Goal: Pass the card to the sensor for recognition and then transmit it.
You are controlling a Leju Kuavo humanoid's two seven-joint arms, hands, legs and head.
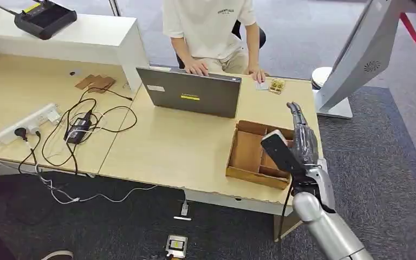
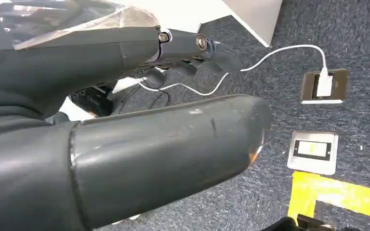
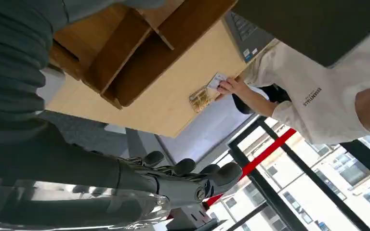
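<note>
A small white card [image 1: 261, 85] lies at the table's far edge under a person's hand [image 1: 257, 75]. A small yellow patterned block [image 1: 277, 85] sits right beside it. The right wrist view shows the same card [image 3: 217, 80], block [image 3: 200, 98] and person's hand [image 3: 232, 86]. My right hand [image 1: 303, 142] is raised over the right side of a wooden divided box [image 1: 254, 176], fingers straight and thumb apart, holding nothing. It is well short of the card. My left hand [image 2: 139, 144] hangs over the carpet with fingers extended, empty.
The person [image 1: 208, 27] sits behind a grey laptop [image 1: 189, 92] on the table [image 1: 168, 146]. A power strip [image 1: 27, 123] and tangled cables lie at the left. A white machine [image 1: 357, 54] stands right of the table. Floor sockets [image 2: 323, 85] sit below my left hand.
</note>
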